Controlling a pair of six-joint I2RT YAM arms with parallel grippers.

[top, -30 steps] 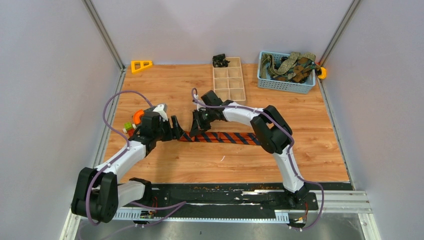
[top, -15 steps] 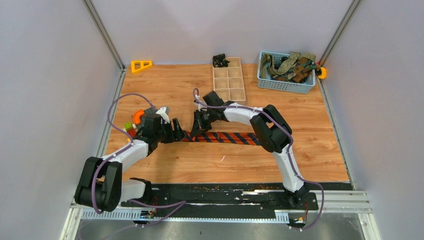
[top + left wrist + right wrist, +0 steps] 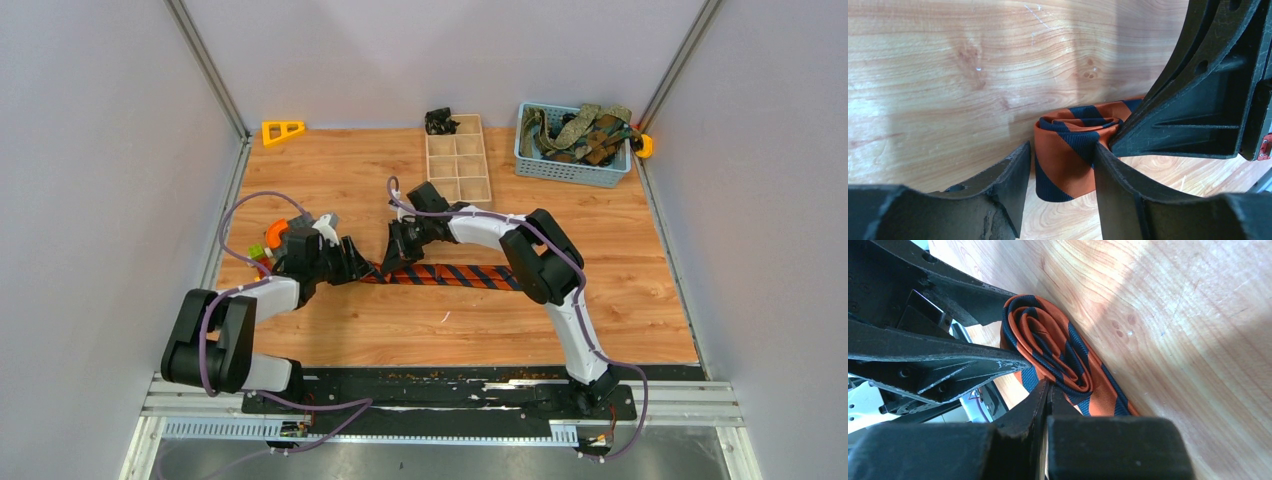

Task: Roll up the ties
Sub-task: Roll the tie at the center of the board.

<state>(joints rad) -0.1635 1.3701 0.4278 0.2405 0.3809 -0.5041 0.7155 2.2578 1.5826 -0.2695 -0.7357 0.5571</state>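
Overhead view of a wood-grain table (image 3: pixel 400 330) with a pale wooden divided tray (image 3: pixel 428 160) at the back. Well in front of that tray, a long narrow necktie with orange and dark navy diagonal stripes (image 3: pixel 460 277), most of it lying flat and running to the front right of the tray. One end wound into a small coil (image 3: pixel 1068 150), front left of the tray.

Left gripper (image 3: pixel 355 262) narrowly open, fingers bracketing the coil, one touching it and the other just beside. Right gripper (image 3: pixel 392 262) closed, tips against the coil's edge; no telling whether fabric is pinched between them.

More ties, olive and brown, heaped in a blue plastic basket (image 3: pixel 572 172) just right of the tray.

Judging by the few turns made, early in the rolling step. Next move likely calls for turning the coil along the flat length, kept tight and square
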